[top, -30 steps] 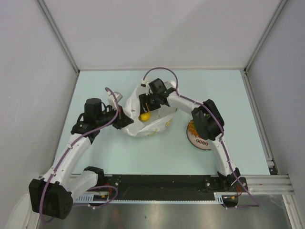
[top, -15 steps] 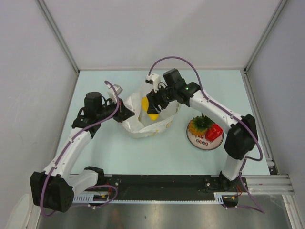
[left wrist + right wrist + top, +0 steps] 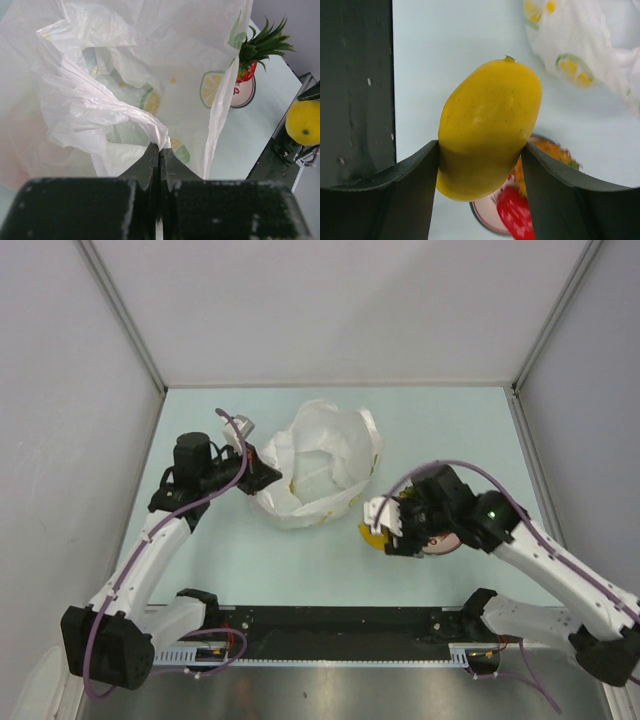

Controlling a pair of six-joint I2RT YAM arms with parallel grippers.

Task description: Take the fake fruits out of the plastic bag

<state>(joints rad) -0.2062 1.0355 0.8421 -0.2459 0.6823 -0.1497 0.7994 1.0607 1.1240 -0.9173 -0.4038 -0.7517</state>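
Camera above: crinkled, translucent white plastic bag [image 3: 320, 465] lies open on the surface [image 3: 480, 430], left claw [image 3: 262, 477] pinching its rim. Left wrist: claw pressed together on a twisted bag fold. Right wrist: right claw [image 3: 480, 165] clamps glossy yellow mango [image 3: 490, 127], clear of bag, just beside plate [image 3: 487, 222].

The bag [image 3: 100, 95] hides the pineapple [image 3: 261, 44]'s body and part of the plate [image 3: 248, 96]; from above, the right hand [image 3: 384, 529] covers most of the mango [image 3: 371, 533].
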